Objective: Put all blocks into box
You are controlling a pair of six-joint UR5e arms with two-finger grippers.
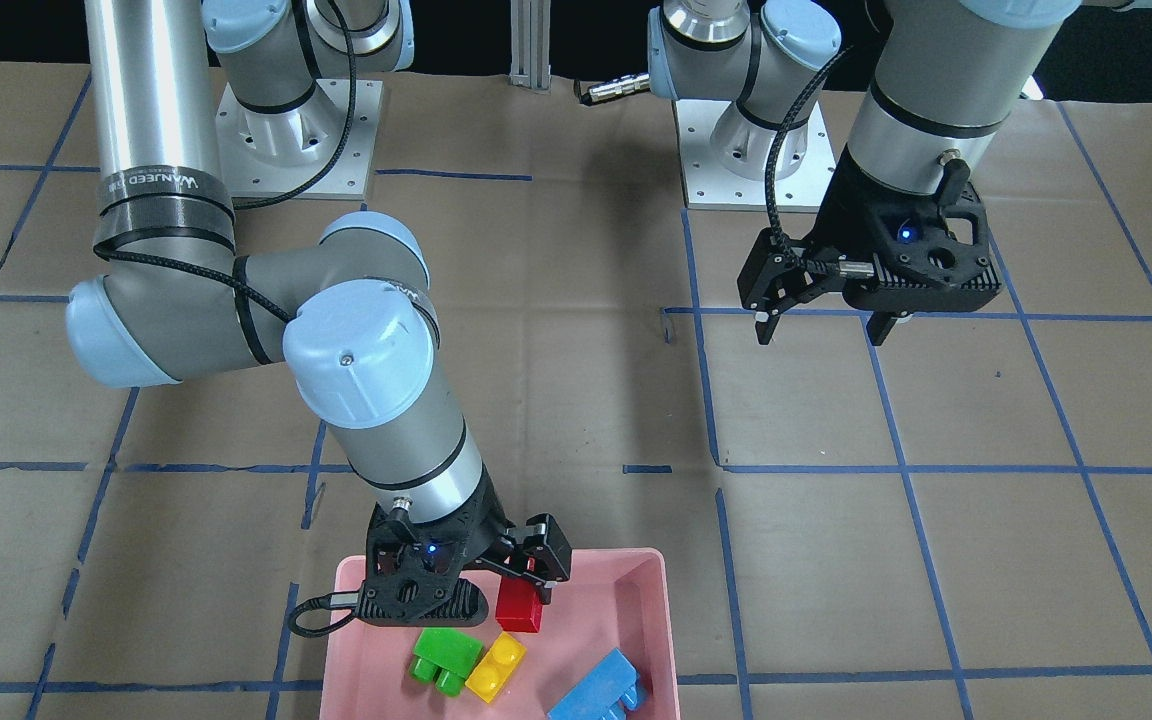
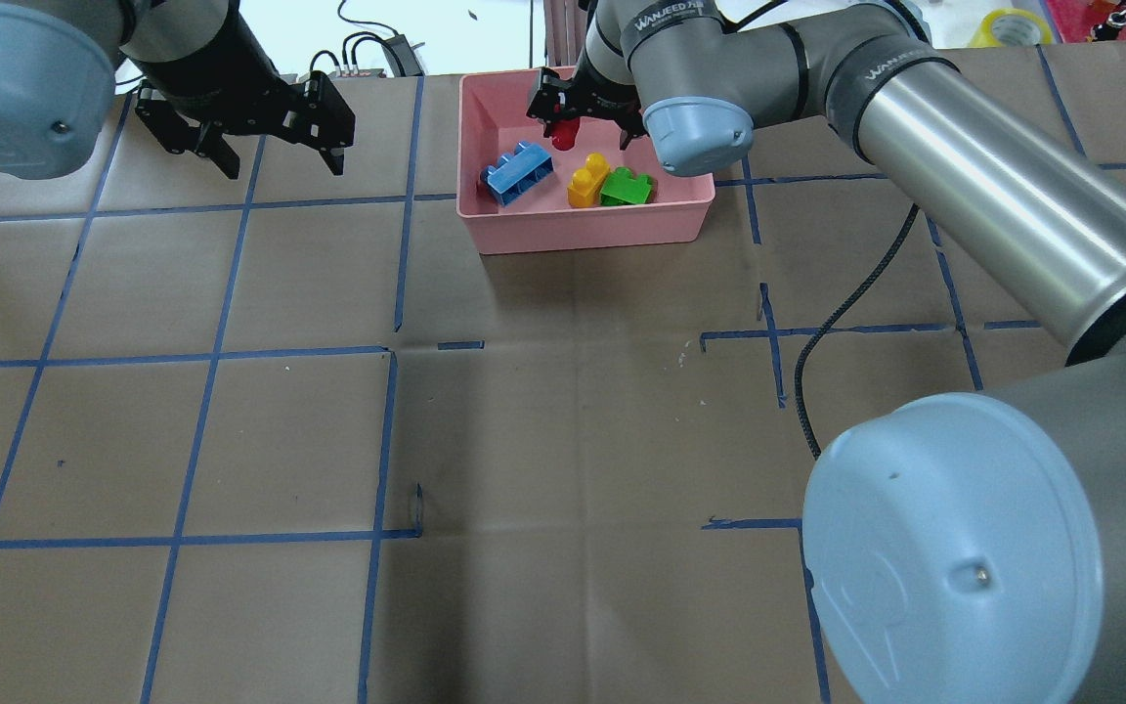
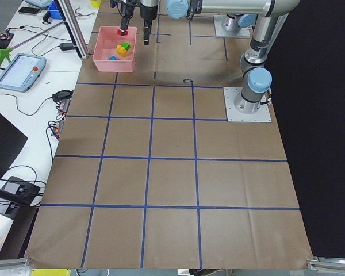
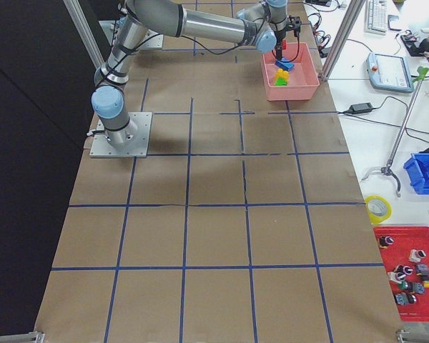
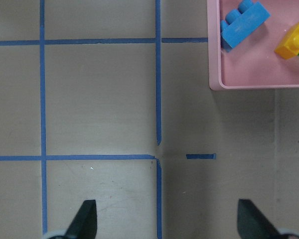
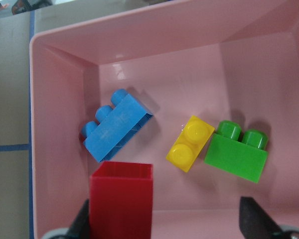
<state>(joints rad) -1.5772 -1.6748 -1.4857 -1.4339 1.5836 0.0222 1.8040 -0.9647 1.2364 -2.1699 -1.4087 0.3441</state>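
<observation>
The pink box (image 1: 658,600) stands at the table's far side from me. Inside lie the green block (image 1: 444,660), the yellow block (image 1: 496,668) touching it, and the blue block (image 1: 601,690). My right gripper (image 1: 501,590) hangs over the box with its jaws wide apart. The red block (image 6: 120,199) is right beside one finger (image 6: 83,221), with a wide gap to the other finger. It also shows in the overhead view (image 2: 566,134). My left gripper (image 2: 280,161) is open and empty over bare table, left of the box (image 2: 583,220).
The two arm bases (image 1: 296,140) (image 1: 746,150) stand on the table's robot side. A black cable (image 2: 846,303) hangs from the right arm. A side table with a tablet (image 3: 20,72) lies beyond the box. Blue tape lines grid the brown table cover (image 2: 563,440).
</observation>
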